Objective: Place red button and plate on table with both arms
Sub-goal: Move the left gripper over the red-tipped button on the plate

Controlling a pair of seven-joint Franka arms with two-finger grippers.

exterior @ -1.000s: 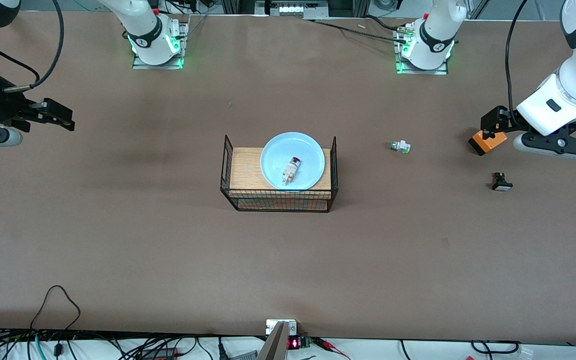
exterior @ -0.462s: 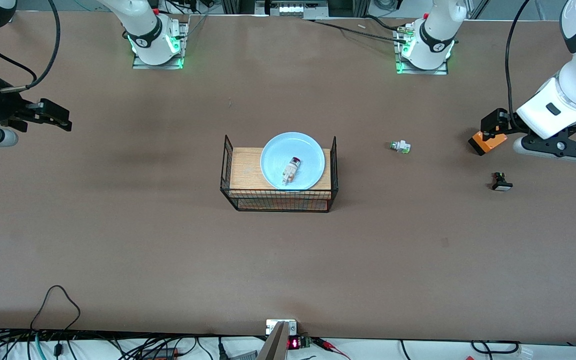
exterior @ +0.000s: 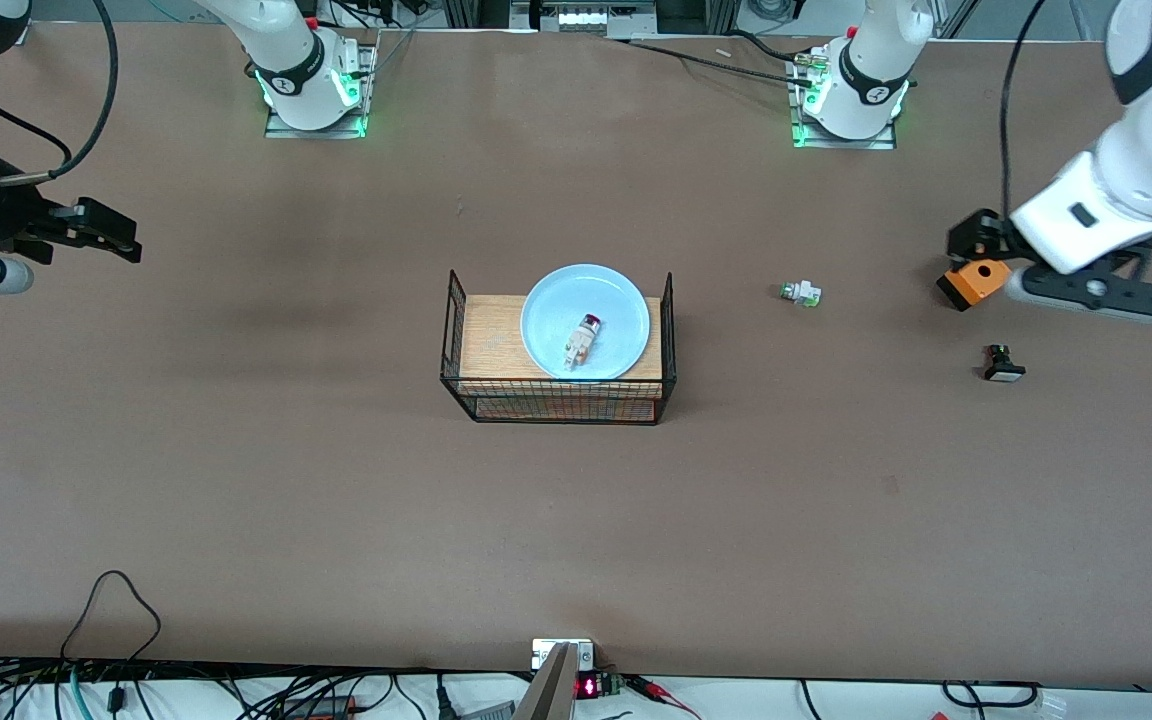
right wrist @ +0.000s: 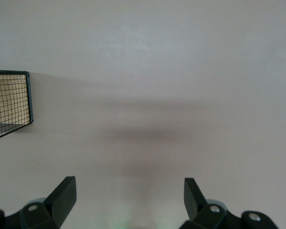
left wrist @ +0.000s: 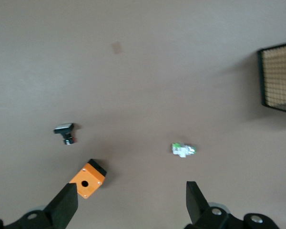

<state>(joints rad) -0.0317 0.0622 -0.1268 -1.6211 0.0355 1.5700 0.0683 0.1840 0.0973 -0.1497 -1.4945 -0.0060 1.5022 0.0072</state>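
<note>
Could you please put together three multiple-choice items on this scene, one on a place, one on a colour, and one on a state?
1. Where does the red button lie?
A. on the bare table
B. in the plate on the wire rack
C. in a gripper

2. What colour is the box with the black hole?
A. orange
B. blue
C. green

3. How do the two grippers stand?
A. both shut on things
B. one open, one shut
C. both open and empty

Answers:
1. B, the button rests inside the pale blue plate, which sits on the rack's wooden top.
2. A, both the front and left wrist views show it orange.
3. C, the left gripper, over the orange box, and the right gripper, over bare table toward the right arm's end, each show spread fingers with nothing between them.
</note>
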